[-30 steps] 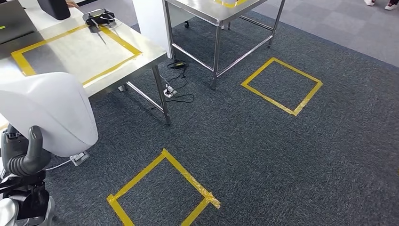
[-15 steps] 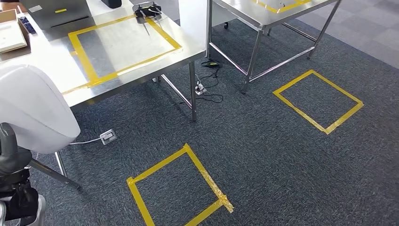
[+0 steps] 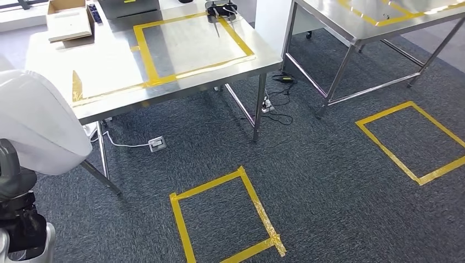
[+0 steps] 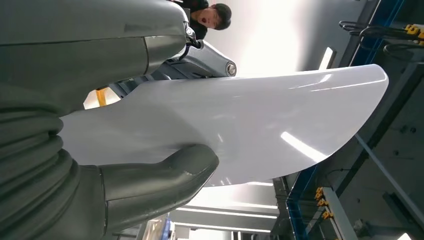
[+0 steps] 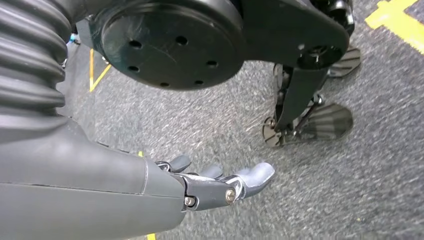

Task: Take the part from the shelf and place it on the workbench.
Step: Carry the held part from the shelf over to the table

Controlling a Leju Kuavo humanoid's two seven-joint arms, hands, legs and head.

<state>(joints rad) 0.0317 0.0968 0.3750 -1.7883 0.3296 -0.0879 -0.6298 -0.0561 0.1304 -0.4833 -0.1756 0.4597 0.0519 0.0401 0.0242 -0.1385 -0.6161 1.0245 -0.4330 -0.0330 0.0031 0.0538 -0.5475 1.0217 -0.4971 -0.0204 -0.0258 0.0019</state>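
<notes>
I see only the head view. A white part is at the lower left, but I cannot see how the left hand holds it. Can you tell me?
Observer: The left wrist view shows the left hand gripping the white part, its thumb pressed against one face.
Operator: And the right hand, is it busy?
Observer: No. In the right wrist view the right hand hangs over the carpet, fingers apart, holding nothing.
Operator: Is somebody near the robot?
Observer: Yes, a person shows beyond the part in the left wrist view.
</notes>
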